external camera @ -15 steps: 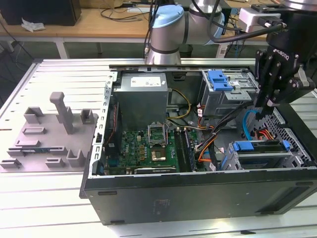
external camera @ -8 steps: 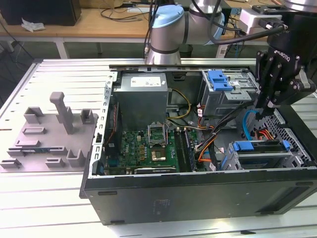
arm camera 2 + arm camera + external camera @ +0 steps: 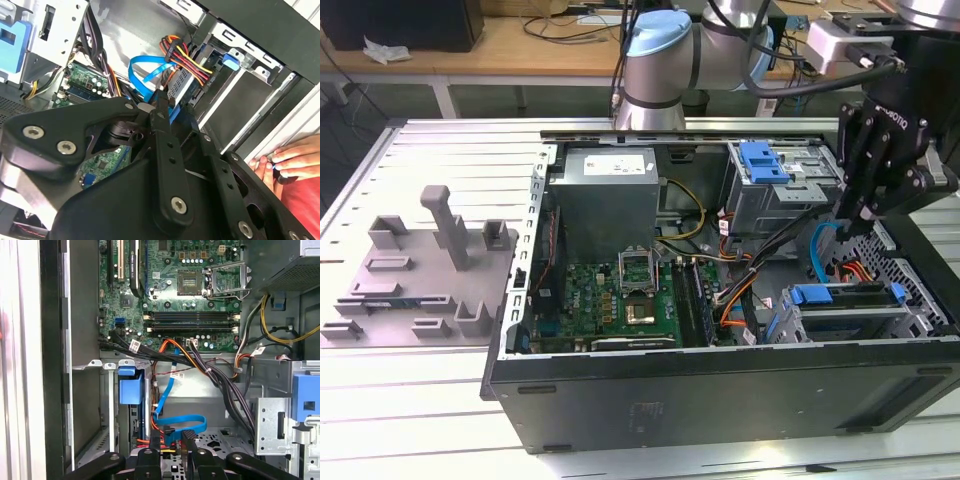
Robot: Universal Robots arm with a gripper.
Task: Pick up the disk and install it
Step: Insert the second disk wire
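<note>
Black gripper (image 3: 172, 442) with its 2 fingers set narrow and empty hangs just above the looped flat blue cable (image 3: 172, 412) inside the open black computer case (image 3: 720, 385).

A slatted metal workbench (image 3: 440, 150) fronts a wooden desk (image 3: 510, 45) (cables strewn on top).

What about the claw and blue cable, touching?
Cannot tell: in the first wrist view the claw overlaps the blue cable, hiding any gap.

motherboard (image 3: 620, 295) | power supply (image 3: 610, 190) | grey fixture (image 3: 420, 265), perhaps plastic
</note>
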